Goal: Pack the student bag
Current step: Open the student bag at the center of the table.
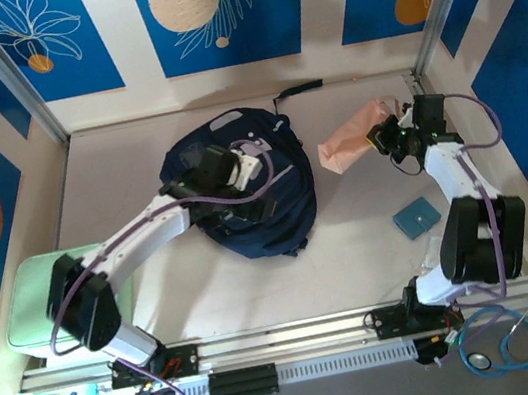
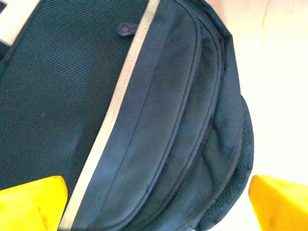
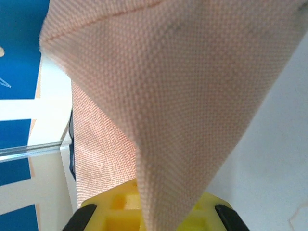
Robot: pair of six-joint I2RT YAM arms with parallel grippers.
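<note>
The student bag (image 1: 244,201) is a large dark navy backpack lying flat in the middle of the table. My left gripper (image 1: 262,172) hovers over its top. In the left wrist view the yellow fingertips (image 2: 31,204) stand wide apart, open, with nothing between them. Below them lie the bag's front panel (image 2: 159,125) and a light zipper stripe (image 2: 113,120). My right gripper (image 1: 383,138) is shut on a small pink pouch (image 1: 348,143), held to the right of the bag. In the right wrist view the pouch fabric (image 3: 163,96) rises from between the yellow jaws of the right gripper (image 3: 154,211).
A small teal book (image 1: 416,218) lies on the table near the right arm. A pale green box (image 1: 32,297) sits at the left edge. The bag's black strap (image 1: 302,89) trails toward the back wall. Blue cable loops (image 1: 502,345) lie at the front right.
</note>
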